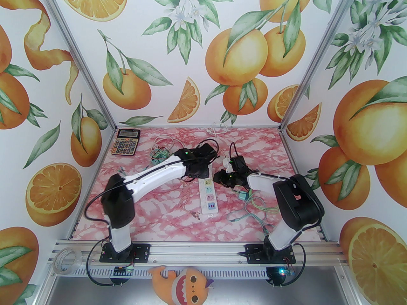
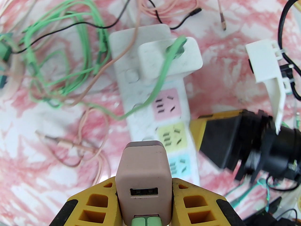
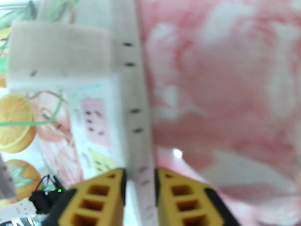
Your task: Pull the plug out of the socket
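Observation:
A pinkish-brown USB charger plug (image 2: 143, 163) hangs above the table, and my left gripper (image 2: 143, 182) is shut on its sides. The plug is clear of the white socket strip (image 2: 150, 102), whose pink, yellow and blue outlets are bare. In the top view the strip (image 1: 208, 195) lies between the arms, with the left wrist (image 1: 203, 157) over its far end. My right gripper (image 3: 140, 173) straddles the strip's side wall (image 3: 136, 107). The blur hides whether the pads press it. One of its fingers (image 2: 218, 138) sits at the strip's right edge.
A white adapter (image 2: 169, 55) with a green cable (image 2: 160, 79) sits in the strip's far outlet. Loose green and pink cables (image 2: 70, 55) tangle left of it. A calculator (image 1: 125, 142) lies at the back left and a teal block (image 1: 243, 195) with wires lies by the right arm.

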Controlling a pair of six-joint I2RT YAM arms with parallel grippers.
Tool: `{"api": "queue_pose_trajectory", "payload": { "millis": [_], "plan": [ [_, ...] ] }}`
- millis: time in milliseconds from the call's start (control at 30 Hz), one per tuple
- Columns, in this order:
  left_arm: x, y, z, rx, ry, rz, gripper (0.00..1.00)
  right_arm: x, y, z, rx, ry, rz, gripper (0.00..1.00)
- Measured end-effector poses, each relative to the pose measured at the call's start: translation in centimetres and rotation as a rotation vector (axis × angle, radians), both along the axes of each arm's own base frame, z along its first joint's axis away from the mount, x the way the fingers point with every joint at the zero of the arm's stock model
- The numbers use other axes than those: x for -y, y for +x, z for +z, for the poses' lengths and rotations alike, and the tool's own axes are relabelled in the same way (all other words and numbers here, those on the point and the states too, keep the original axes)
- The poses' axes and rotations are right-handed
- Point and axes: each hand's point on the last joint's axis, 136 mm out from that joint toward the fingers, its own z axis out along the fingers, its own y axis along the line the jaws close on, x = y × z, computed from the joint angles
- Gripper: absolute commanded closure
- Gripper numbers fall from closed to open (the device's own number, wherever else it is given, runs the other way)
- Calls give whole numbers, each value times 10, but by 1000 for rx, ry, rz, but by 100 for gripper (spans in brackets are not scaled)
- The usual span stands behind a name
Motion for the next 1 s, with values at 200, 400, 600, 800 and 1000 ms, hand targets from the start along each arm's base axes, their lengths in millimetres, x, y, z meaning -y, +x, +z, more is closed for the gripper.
{"api": "queue_pose_trajectory", "payload": {
  "millis": [200, 400, 600, 800, 1000],
  "plan": [
    [-35, -29, -17, -34, 25, 26, 76, 5, 5, 25, 45, -42, -14, 42],
    [-66, -56, -39, -77, 80, 43, 76, 12, 8, 57, 128, -58, -40, 26],
    [-93, -74, -60, -104, 186, 47, 74, 21, 5, 77, 180, -81, -70, 16],
    [-114, -84, -75, -128, 296, 50, 74, 32, -6, 77, 184, -114, -93, 0],
    [-121, -92, -98, -171, 386, 46, 68, 42, -13, 77, 181, -147, -114, 0]
  ]
}}
